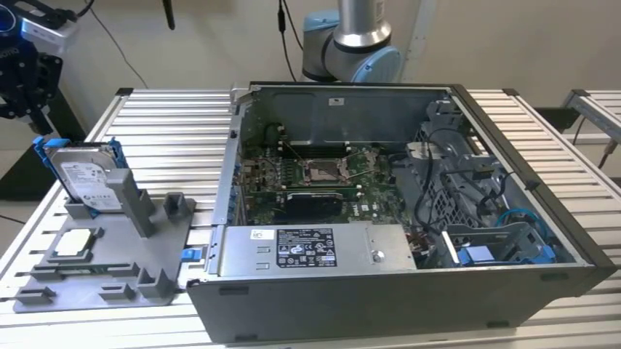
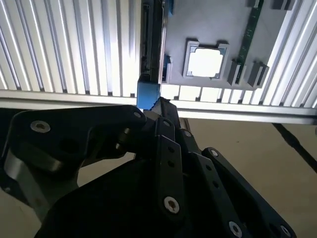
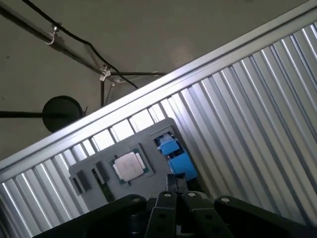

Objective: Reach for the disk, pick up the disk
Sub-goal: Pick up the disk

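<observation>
**Desk:** Item one, the fingers?

**Operator:** Fingers: black, drawn together at the tips, no gap that I can make out, and nothing held between them. They belong to the gripper.

**Desk:** Item two, whatever is nearest them?

**Operator:** Blue bracket, a corner of it just beyond the tips in the second wrist view. From my exterior view the gripper hangs above it, toward that view's left, close but apart.

**Desk:** Item three, the disk?

**Operator:** Disk: silver-gray hard drive with a white label facing the camera, framed by that bracket. It stands upright in a slot of the gray fixture, ungripped.

**Desk:** Anything else on the fixture?

**Operator:** Processor chip: one square silver piece, lying flat in a recess near the disk.

**Desk:** And the surroundings?

**Operator:** Slatted aluminium table under the fixture. Open computer case on the exterior view's right of the fixture, with the motherboard exposed. Robot arm behind the case.
</observation>
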Controlling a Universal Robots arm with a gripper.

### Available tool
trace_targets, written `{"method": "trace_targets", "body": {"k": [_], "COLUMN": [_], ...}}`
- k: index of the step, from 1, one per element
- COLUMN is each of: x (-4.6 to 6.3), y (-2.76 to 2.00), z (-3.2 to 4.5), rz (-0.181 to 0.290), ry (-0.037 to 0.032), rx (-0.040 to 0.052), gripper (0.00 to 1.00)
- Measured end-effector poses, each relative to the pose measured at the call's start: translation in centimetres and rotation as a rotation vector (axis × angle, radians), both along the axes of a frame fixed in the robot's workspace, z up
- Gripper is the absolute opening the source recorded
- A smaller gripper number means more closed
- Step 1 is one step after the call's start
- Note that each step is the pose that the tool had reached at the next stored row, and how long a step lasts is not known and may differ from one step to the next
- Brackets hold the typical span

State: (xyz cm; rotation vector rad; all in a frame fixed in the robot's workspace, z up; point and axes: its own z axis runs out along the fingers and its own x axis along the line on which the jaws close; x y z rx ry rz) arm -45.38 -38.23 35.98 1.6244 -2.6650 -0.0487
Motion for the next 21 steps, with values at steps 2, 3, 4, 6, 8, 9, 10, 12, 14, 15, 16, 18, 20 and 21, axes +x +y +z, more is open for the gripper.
{"method": "trace_targets", "body": {"k": [2,3,4,6,8,9,10,12,14,15,16,18,20,21], "x": [0.0,0.0,0.0,0.0,0.0,0.0,0.0,0.0,0.0,0.0,0.0,0.0,0.0,0.0], "y": [0.0,0.0,0.0,0.0,0.0,0.0,0.0,0.0,0.0,0.0,0.0,0.0,0.0,0.0], "z": [0.0,0.0,0.0,-0.01,0.0,0.0,0.0,0.0,0.0,0.0,0.0,0.0,0.0,0.0], "rz": [0.029,0.042,0.055,0.079,0.103,0.115,0.127,0.146,0.153,0.154,0.155,0.158,0.16,0.162], "ry": [-0.0001,-0.0001,-0.0002,-0.0003,-0.0003,-0.0003,-0.0003,-0.0004,-0.0004,-0.0004,-0.0004,-0.0004,-0.0005,-0.0005], "rx": [0.0,0.0,0.0,0.0001,0.0,0.0001,0.0,0.0,0.0,0.0,0.0,0.0,0.0,0.0], "gripper": [0.0,0.0,0.0,0.0,0.0,0.0,0.0,0.0,0.0,0.0,0.0,0.0,0.0,0.0]}}
